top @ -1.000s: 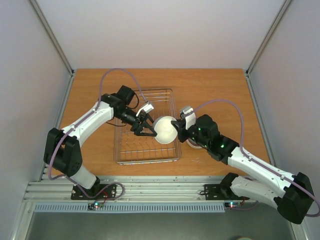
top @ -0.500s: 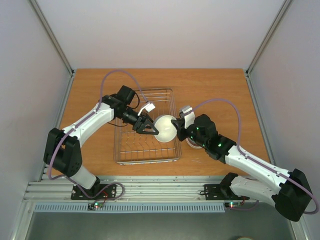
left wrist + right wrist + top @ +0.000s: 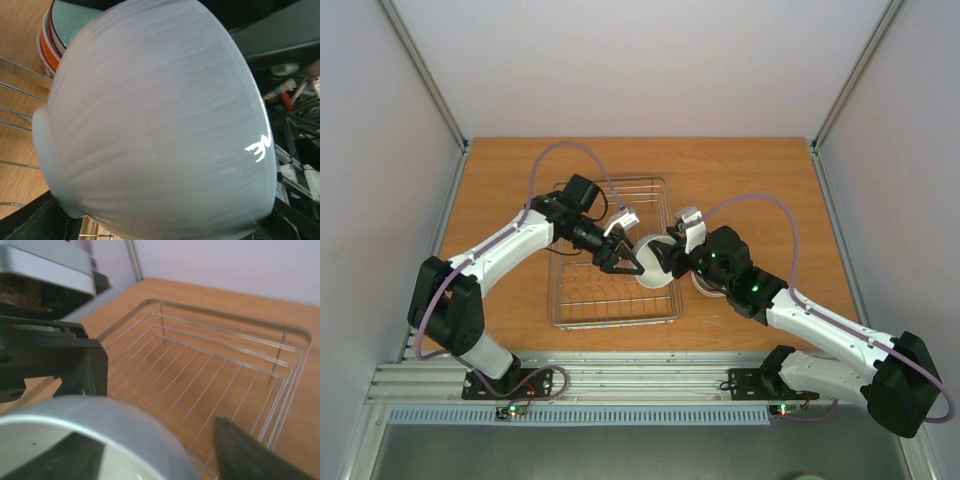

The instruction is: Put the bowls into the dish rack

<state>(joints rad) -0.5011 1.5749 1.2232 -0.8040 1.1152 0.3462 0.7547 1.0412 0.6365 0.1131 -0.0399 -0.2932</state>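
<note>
The right claw (image 3: 669,252) is letting go of the glossy white bowl (image 3: 653,268) over the silver wire dish rack (image 3: 582,300). The left claw (image 3: 630,262) is gripping it from the left.

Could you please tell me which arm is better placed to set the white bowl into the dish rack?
Probably the left: the left gripper holds the white bowl over the right side of the dish rack. The right gripper is letting go of it.

Bowl (image 3: 150,130): white, faint vertical ribbing. Stack (image 3: 50,47) at 10 o'clock: orange, white, pale green with dark rim. Rack (image 3: 605,295): silver wire. Table (image 3: 750,170): orange-brown wood grain.
</note>
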